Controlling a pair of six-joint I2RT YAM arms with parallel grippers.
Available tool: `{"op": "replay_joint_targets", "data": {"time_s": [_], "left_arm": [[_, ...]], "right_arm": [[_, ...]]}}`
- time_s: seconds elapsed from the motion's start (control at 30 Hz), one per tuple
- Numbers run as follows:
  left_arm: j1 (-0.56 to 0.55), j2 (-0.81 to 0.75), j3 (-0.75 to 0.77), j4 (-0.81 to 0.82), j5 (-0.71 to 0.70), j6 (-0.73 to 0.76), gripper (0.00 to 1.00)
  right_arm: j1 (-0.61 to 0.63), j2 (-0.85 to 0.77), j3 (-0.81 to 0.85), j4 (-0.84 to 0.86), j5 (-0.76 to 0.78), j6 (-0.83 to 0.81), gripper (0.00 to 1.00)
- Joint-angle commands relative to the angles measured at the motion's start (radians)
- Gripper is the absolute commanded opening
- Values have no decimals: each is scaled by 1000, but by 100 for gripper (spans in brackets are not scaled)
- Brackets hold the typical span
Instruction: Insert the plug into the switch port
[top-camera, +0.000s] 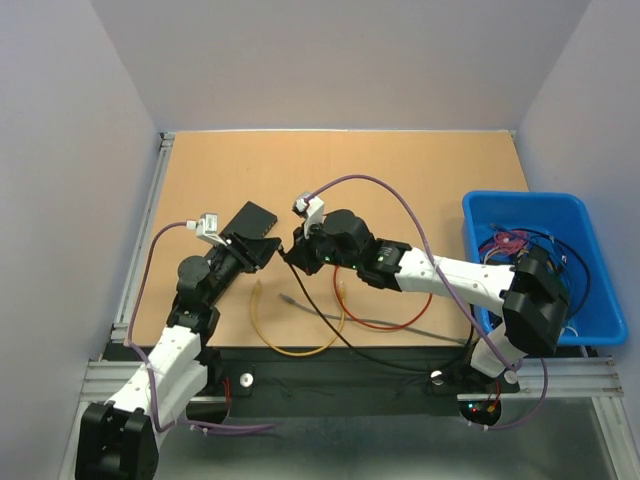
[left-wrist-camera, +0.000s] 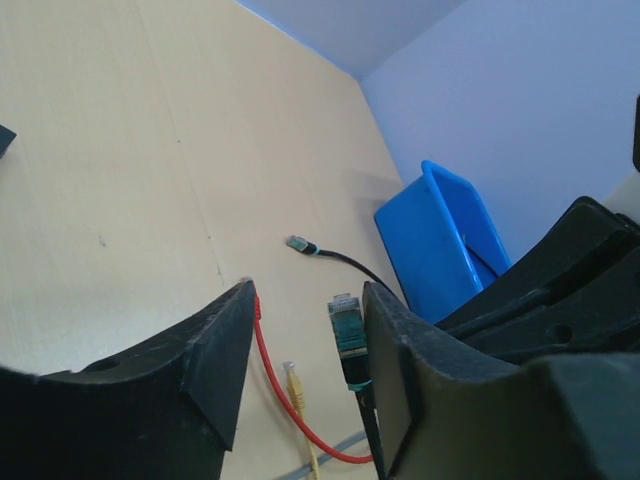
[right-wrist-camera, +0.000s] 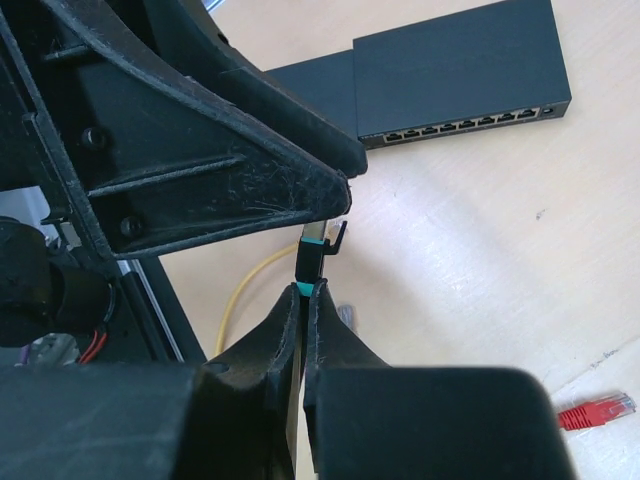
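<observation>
— Scanning from above: left gripper (top-camera: 268, 252) and right gripper (top-camera: 297, 256) meet nose to nose just in front of the switch (top-camera: 250, 220), which lies on the table (top-camera: 400, 170) toward its left side. A black cable (top-camera: 330, 325) trails from the right gripper back toward the near edge.

— And the plug?

— Too small to make out from there. Left wrist view: plug (left-wrist-camera: 347, 330) sits between the left fingers (left-wrist-camera: 215, 340), close beside one. Touching or not, cannot tell. Jaws are wide apart and grip nothing.

— Right wrist view?

— Right jaws are pinched tight on the plug's tail end, and its tip pokes out under a left finger. The port row (right-wrist-camera: 465, 125) faces this way, well apart from the tip.

— How to do it well?

— My judgement: draw the left arm clear, level the plug with the port row, and go in straight and slow.

— Room?

— The bare table right of the switch is open. Watch the overhanging left finger. Yellow cable (right-wrist-camera: 245, 290) and red plug (right-wrist-camera: 595, 410) lie near. The blue bin (top-camera: 470, 205) is well apart.
</observation>
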Motion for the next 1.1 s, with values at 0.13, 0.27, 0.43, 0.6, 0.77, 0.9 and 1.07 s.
{"op": "replay_joint_targets", "data": {"time_s": [0.13,0.27,0.43,0.6,0.77,0.9,1.07], "left_arm": [[-19,48,-16,127,51,27,25],[-19,66,-21,161,94,42,4],[-19,30,-21,164,99,75,0],[-18,-74,-27,143,56,130,0],[-15,-234,-62,287,91,119,0],[-13,-234,-79,501,181,38,0],[-13,-167,-109,713,243,-79,0]], "right_arm": [[13,7,39,92,11,6,1],[13,17,30,124,5,29,0],[13,0,42,127,36,40,77],[-48,-98,21,124,-54,72,85],[-191,-184,-36,230,-432,197,67],[-273,-215,-76,327,-576,278,54],[-287,-207,-90,340,-703,302,47]]}}
